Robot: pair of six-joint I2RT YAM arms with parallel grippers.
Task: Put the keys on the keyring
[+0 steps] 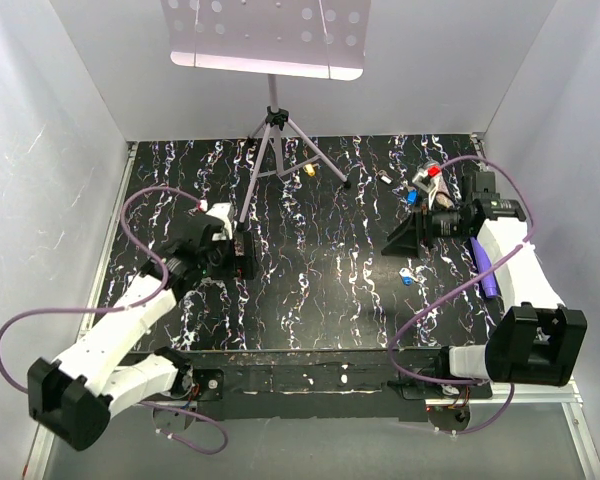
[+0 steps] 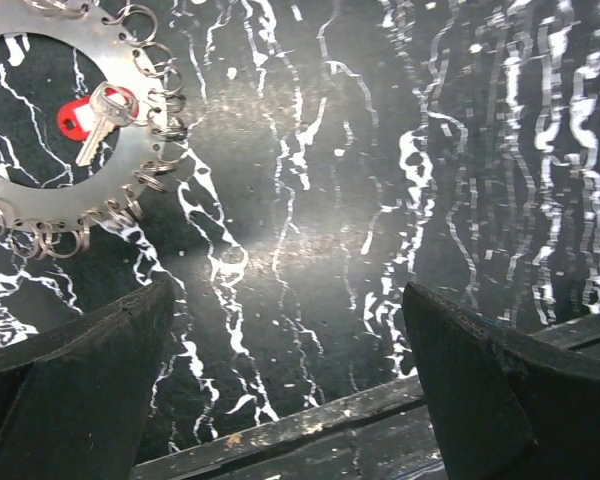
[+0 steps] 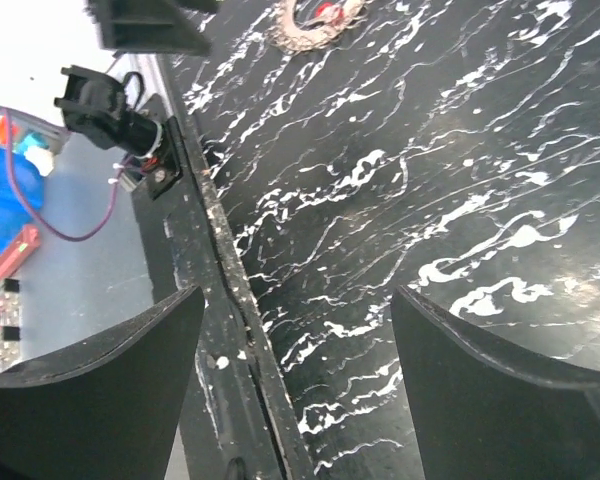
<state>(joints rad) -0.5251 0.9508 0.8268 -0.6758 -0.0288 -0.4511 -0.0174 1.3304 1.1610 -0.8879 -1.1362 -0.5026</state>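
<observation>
Over the black marbled table (image 2: pixel 330 200), my left gripper (image 2: pixel 288 300) and right gripper (image 3: pixel 298 300) both stand wide apart, empty. The keyring (image 2: pixel 145 150) lies flat near my left fingers, partly cut off by the left wrist view's edge. A red-headed key (image 2: pixel 90 120) rests inside its loop, blade slanting down-left. A blue-headed key (image 1: pixel 407 278) lies near my right gripper.

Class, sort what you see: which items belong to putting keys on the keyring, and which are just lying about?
Job in hand: keyring, red-headed key, blue-headed key, yellow-headed key.
Lying about: purple pen, music stand.
</observation>
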